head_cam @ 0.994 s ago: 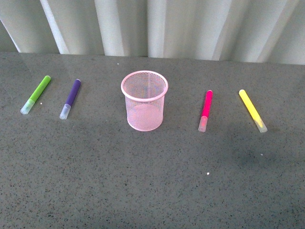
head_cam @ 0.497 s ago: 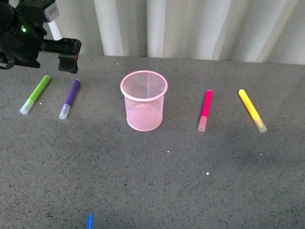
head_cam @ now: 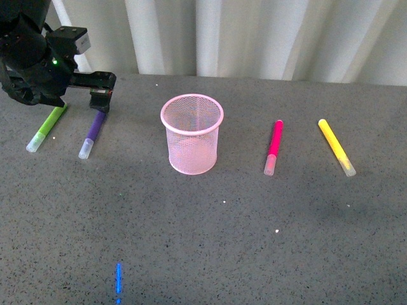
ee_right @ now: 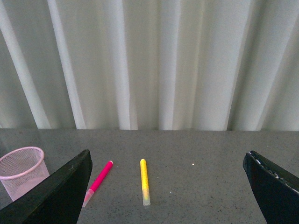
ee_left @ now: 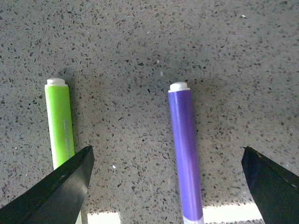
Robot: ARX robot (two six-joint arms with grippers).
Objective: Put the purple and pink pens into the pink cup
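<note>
The pink cup (head_cam: 192,136) stands upright mid-table, also at the edge of the right wrist view (ee_right: 21,170). A purple pen (head_cam: 92,133) lies to its left and a pink pen (head_cam: 274,145) to its right, both flat on the table. My left gripper (head_cam: 86,100) hovers open over the purple pen's far end. In the left wrist view the purple pen (ee_left: 185,149) lies between the spread jaws of the left gripper (ee_left: 168,186), touching neither. My right gripper (ee_right: 168,191) is open and empty, held back from the pink pen (ee_right: 99,181).
A lime-green pen (head_cam: 43,132) lies just left of the purple one, close to one left jaw (ee_left: 60,126). A yellow pen (head_cam: 336,146) lies right of the pink pen. A white curtain (head_cam: 254,38) backs the grey speckled table (head_cam: 222,241).
The left arm came into the front view from the upper left, then moved right and down over the far ends of the purple and green pens. Pens and cup have not moved.
</note>
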